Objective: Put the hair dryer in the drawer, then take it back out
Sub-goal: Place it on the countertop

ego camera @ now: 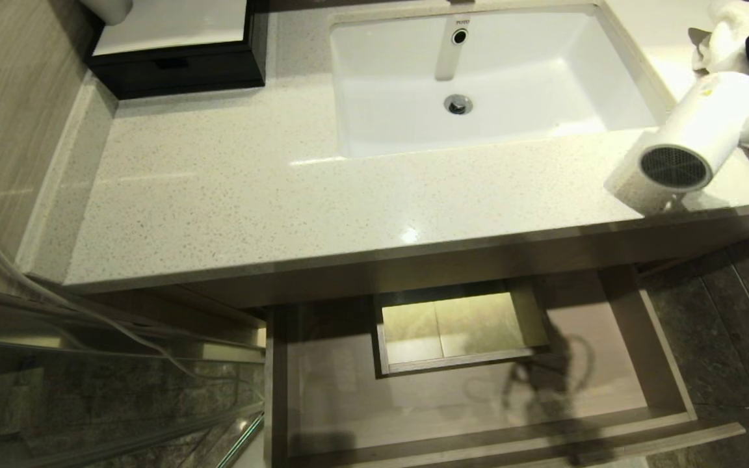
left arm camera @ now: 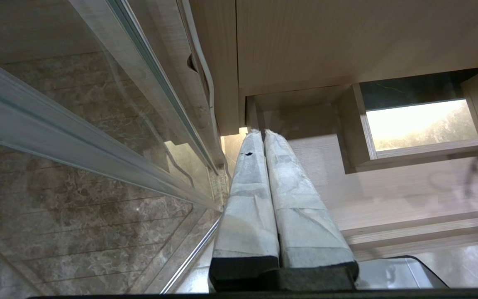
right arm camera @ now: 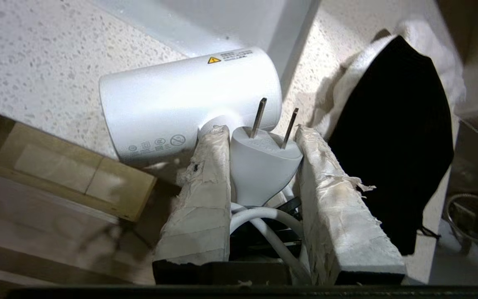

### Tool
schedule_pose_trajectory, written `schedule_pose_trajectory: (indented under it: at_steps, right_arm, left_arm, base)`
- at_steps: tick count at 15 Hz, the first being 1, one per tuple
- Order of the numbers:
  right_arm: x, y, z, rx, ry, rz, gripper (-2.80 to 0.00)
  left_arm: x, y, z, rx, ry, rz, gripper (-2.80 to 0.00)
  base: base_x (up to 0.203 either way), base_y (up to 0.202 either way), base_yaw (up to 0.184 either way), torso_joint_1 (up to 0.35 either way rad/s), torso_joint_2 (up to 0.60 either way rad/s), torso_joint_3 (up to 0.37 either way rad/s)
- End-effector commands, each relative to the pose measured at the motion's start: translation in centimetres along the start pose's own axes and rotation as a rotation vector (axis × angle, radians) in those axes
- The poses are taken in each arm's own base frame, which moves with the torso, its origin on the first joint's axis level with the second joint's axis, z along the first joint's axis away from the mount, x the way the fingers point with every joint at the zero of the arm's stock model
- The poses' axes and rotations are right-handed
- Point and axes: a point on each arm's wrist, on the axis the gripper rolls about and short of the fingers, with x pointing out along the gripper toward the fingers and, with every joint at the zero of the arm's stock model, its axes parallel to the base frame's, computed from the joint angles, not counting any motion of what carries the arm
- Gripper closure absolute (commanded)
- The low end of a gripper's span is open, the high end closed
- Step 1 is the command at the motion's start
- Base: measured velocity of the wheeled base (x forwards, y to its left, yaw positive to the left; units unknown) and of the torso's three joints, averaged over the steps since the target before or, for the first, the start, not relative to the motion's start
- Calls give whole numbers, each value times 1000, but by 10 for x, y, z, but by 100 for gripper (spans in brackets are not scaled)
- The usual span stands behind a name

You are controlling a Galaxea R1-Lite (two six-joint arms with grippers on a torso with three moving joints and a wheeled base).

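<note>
Hair dryer [ego camera: 696,140]: a small white unit with a cylindrical barrel and a round dark rear grille, located at the right end of the countertop [ego camera: 231,195], at the front edge. In the head view the grille faces forward and slightly down, and the barrel runs back toward the right rear. The barrel is held clear of the stone.

Right gripper [right arm camera: 259,141]: closed on the hair dryer from the handle side. The right wrist view shows the two tape-wrapped fingers [right arm camera: 199,195] clamping the handle together with the white plug [right arm camera: 262,166] and the bundled cord [right arm camera: 264,224]. The plug's two metal prongs point toward the barrel. In the head view only the dryer's white handle is visible at the right edge, just beside the barrel.

A black and white cloth bundle [ego camera: 748,39] lies behind the hair dryer, near the right rear of the countertop.

Drawer [ego camera: 664,338]: pulled out below the countertop, light wood grain, with a boxed rectangular cutout [ego camera: 456,328] at its rear centre. The hair dryer is above and to the right of it, not inside it.

A white sink [ego camera: 485,84] is set into the countertop, left of the hair dryer. A black tray [ego camera: 176,65] sits at the far left rear.

Left gripper [left arm camera: 264,137]: low at the robot's left, beside a glass panel [left arm camera: 77,124], fingers pressed together, holding nothing.
</note>
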Motion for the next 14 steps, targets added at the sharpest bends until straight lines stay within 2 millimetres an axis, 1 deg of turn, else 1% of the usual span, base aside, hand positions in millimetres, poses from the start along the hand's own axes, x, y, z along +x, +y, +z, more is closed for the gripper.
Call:
schedule_pose_trajectory:
  at_steps: [1, 3, 5, 6, 7, 8, 9, 10, 12, 14]
  right_arm:
    - [38, -4, -1, 25, -5, 83, 0]
    - [64, -1, 4, 39, -34, 157, 0]
    - [88, 5, 8, 46, -51, 218, 0]
    - [95, 8, 11, 45, -67, 240, 0]
    - [97, 9, 13, 47, -72, 248, 0]
    - [109, 13, 15, 53, -78, 275, 0]
    - [125, 20, 19, 66, -82, 312, 0]
    - [132, 25, 24, 76, -89, 342, 0]
    - [140, 31, 29, 85, -98, 382, 0]
    - [138, 30, 30, 83, -107, 384, 0]
  left_arm:
    - [0, 0, 0, 0, 1, 0, 0]
    - [0, 0, 0, 0, 0, 0, 0]
    - [0, 0, 0, 0, 1, 0, 0]
    - [0, 0, 0, 0, 1, 0, 0]
    - [0, 0, 0, 0, 1, 0, 0]
    - [0, 0, 0, 0, 1, 0, 0]
    - [0, 0, 0, 0, 1, 0, 0]
    - [0, 0, 0, 0, 1, 0, 0]
    - [0, 0, 0, 0, 0, 0, 0]
    - [0, 0, 0, 0, 0, 0, 0]
  base:
    - [0, 0, 0, 0, 0, 0]
    - [0, 0, 0, 0, 0, 0]
    - [0, 0, 0, 0, 0, 0]
    - [0, 0, 0, 0, 0, 0]
    - [0, 0, 0, 0, 0, 0]
    - [0, 0, 0, 0, 0, 0]
    - [0, 0, 0, 0, 0, 0]
    - [0, 0, 0, 0, 0, 0]
    - [0, 0, 0, 0, 0, 0]
    - [0, 0, 0, 0, 0, 0]
